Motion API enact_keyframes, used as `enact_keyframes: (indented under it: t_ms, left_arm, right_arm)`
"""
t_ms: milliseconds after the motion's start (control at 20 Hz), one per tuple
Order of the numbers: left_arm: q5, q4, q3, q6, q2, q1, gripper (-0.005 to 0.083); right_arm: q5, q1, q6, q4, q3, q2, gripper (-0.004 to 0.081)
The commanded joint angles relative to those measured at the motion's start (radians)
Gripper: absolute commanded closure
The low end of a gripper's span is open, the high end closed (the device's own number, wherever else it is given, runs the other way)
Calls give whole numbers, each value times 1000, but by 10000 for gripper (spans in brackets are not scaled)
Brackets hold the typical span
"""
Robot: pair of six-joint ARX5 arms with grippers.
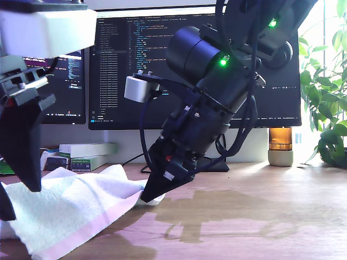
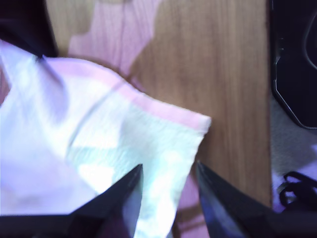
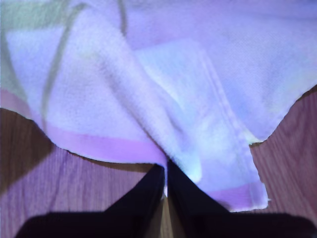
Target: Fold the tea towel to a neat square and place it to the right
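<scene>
The tea towel (image 1: 76,208), white and fluffy with a pale pink stripe along its edge, lies rumpled on the wooden table (image 1: 249,216) at the exterior view's left. My second gripper (image 1: 147,197) reaches down from the middle of the exterior view and is shut on a folded corner of the towel (image 3: 148,89), its fingertips (image 3: 166,171) pinching the pink hem just above the wood. My first gripper (image 1: 19,203) hangs open above the towel at the exterior view's left edge. Its fingers (image 2: 168,167) straddle the towel (image 2: 124,139) from above without touching it.
Two monitors (image 1: 162,70) stand at the back, the larger one's black base (image 2: 294,74) close to the towel's corner. Small boxes (image 1: 81,154) sit behind the towel. An amber jar (image 1: 280,146) and a leafy plant (image 1: 328,119) stand at the exterior view's right.
</scene>
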Motion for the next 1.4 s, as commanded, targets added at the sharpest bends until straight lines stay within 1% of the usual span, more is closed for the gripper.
enact_keyframes:
  t_ms: [0, 50, 200, 350, 550, 750, 950, 1250, 1300, 1350]
  left_arm:
    - [23, 9, -17, 38, 5, 11, 466]
    - [24, 16, -17, 52, 5, 15, 466]
    - [80, 30, -18, 100, 9, 19, 466]
    - [84, 32, -19, 113, 48, 20, 466]
    - [73, 78, -19, 155, 129, 22, 467]
    - [10, 169, -19, 172, 193, 22, 472]
    - [20, 191, -19, 172, 244, 22, 478]
    - [14, 183, -19, 172, 254, 21, 627]
    - [18, 184, -19, 171, 253, 21, 678]
    - [19, 183, -19, 171, 253, 21, 765]
  right_arm:
    - [-1, 3, 1, 11, 5, -8, 783]
    - [0, 1, 1, 14, 5, -8, 783]
    - [-1, -7, 1, 27, 5, -8, 783]
    - [-1, -12, 1, 33, 5, -8, 783]
    - [-1, -12, 2, 33, 5, -8, 783]
    - [0, -12, 1, 32, 5, -8, 783]
    - [0, -12, 1, 34, 5, -8, 783]
    - [0, -19, 1, 40, 5, -8, 783]
    - [0, -23, 1, 40, 5, -8, 783]
    - [0, -25, 1, 40, 5, -8, 783]
